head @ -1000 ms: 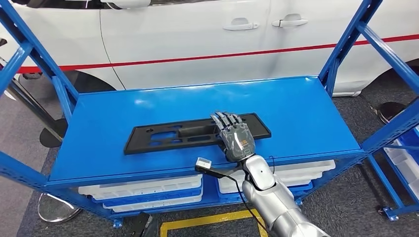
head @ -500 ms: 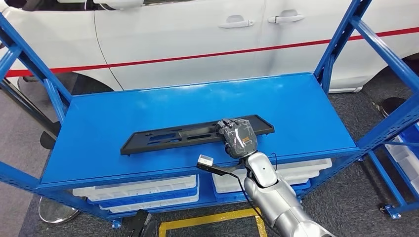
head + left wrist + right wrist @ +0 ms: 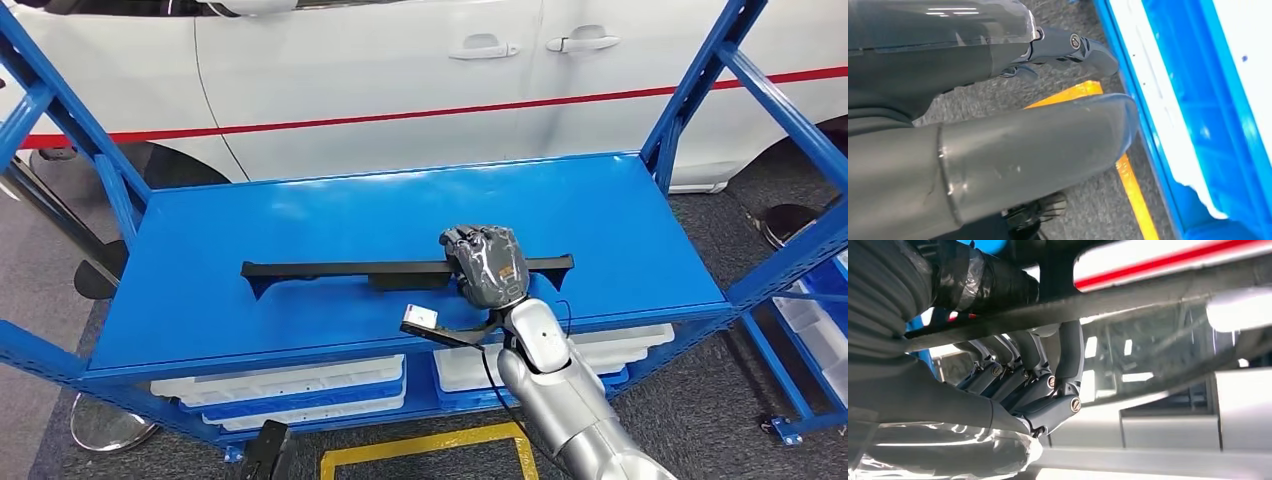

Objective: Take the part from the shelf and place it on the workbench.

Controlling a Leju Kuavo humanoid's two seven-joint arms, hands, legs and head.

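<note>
Right hand (image 3: 485, 264) gripping part (image 3: 330, 270), tilted above shelf (image 3: 250, 220).

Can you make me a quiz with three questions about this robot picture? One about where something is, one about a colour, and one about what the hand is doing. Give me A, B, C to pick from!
1. Where is the long black part?
A. On the floor
B. At the blue shelf top, raised on its edge
C. Inside a white bin

2. What colour is the stripe along the white car behind the shelf?
A. Red
B. Green
C. Yellow

3. What is the robot's right hand doing?
A. Hanging open at its side
B. Pointing at the car
C. Gripping the black part

Answers:
1. B: the head view shows the part edge-on over the shelf top, casting a shadow on the blue surface.
2. A: a thin red line runs across the car doors.
3. C: the fingers curl around the part's bar in the right wrist view.
</note>
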